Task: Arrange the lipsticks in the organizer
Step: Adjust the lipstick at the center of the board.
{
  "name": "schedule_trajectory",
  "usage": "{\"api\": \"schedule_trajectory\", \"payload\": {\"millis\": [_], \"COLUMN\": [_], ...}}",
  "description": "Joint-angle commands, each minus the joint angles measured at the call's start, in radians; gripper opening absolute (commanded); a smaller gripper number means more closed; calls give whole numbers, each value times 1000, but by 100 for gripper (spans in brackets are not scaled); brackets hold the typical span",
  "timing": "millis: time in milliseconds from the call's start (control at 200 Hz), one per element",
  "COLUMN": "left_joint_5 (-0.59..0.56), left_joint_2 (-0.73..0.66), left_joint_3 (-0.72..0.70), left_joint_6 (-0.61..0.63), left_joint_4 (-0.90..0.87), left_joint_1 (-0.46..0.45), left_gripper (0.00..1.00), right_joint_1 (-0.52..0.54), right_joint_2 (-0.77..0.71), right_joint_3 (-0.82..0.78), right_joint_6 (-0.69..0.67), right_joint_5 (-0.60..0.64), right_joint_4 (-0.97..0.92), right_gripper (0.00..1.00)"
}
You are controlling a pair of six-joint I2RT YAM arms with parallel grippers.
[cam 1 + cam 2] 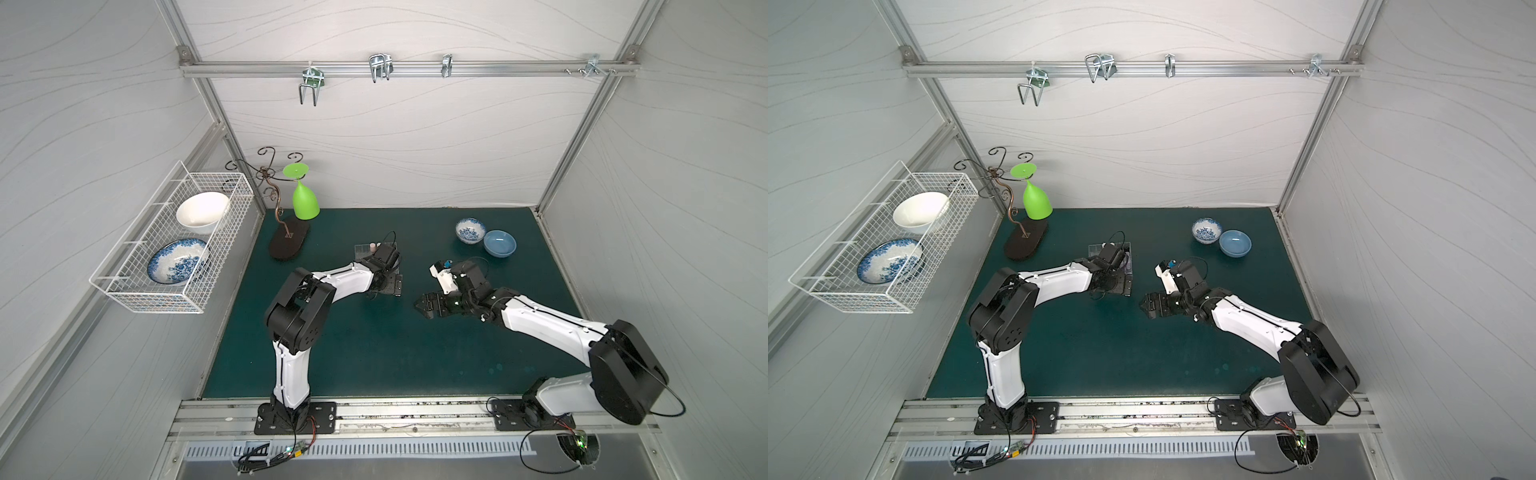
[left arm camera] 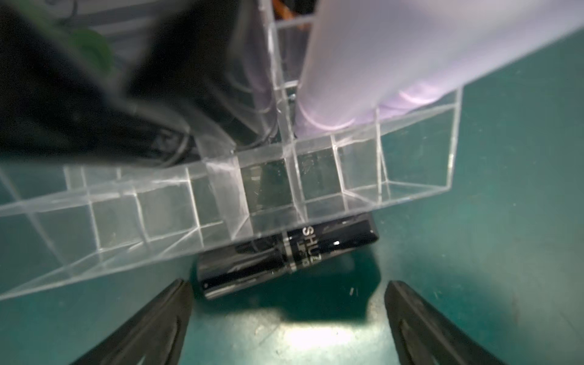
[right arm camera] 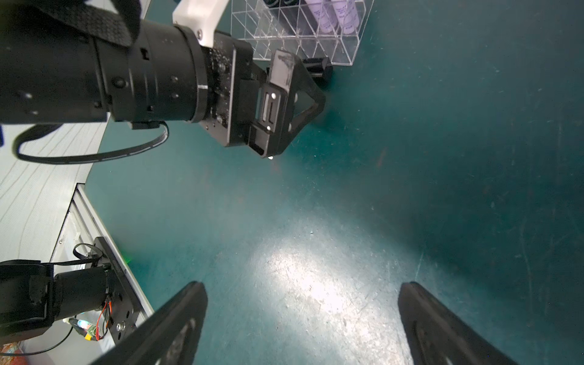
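The clear organizer [image 2: 126,202] stands on the green mat, mid-table in both top views [image 1: 365,250] [image 1: 1096,250], partly hidden by my left wrist. Lilac lipsticks [image 2: 379,57] [image 3: 335,15] stand in its cells, and pale pink lipsticks [image 1: 376,246] show at its far side. A black lipstick [image 2: 284,252] [image 3: 319,68] lies on the mat against the organizer's outer wall. My left gripper [image 2: 287,282] [image 1: 388,289] is open just short of that tube, touching nothing. My right gripper [image 3: 302,284] [image 1: 422,307] is open over bare mat, apart from the organizer.
A patterned blue-and-white bowl [image 1: 470,230] and a light blue bowl [image 1: 499,243] sit at the back right. A green glass [image 1: 305,201] hangs upside down on a curly metal stand [image 1: 289,245] at the back left. A white wire basket [image 1: 124,286] on the left wall holds two bowls.
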Motion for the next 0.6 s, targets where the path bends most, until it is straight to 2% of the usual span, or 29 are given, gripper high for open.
{"api": "schedule_trajectory", "payload": {"millis": [0, 365, 595], "left_joint_5": [-7, 16, -9], "left_joint_2": [40, 12, -61], "left_joint_3": [67, 39, -19], "left_joint_6": [-11, -32, -66], "left_joint_4": [4, 3, -7], "left_joint_1": [3, -21, -102], "left_gripper": [100, 100, 100], "right_joint_1": [1, -5, -10], "right_joint_2": [-3, -17, -48], "right_joint_3": [-2, -4, -14], "right_joint_6": [-13, -13, -14], "right_joint_5": [-17, -21, -7], "right_joint_4": [19, 14, 8], "right_gripper": [98, 98, 98]}}
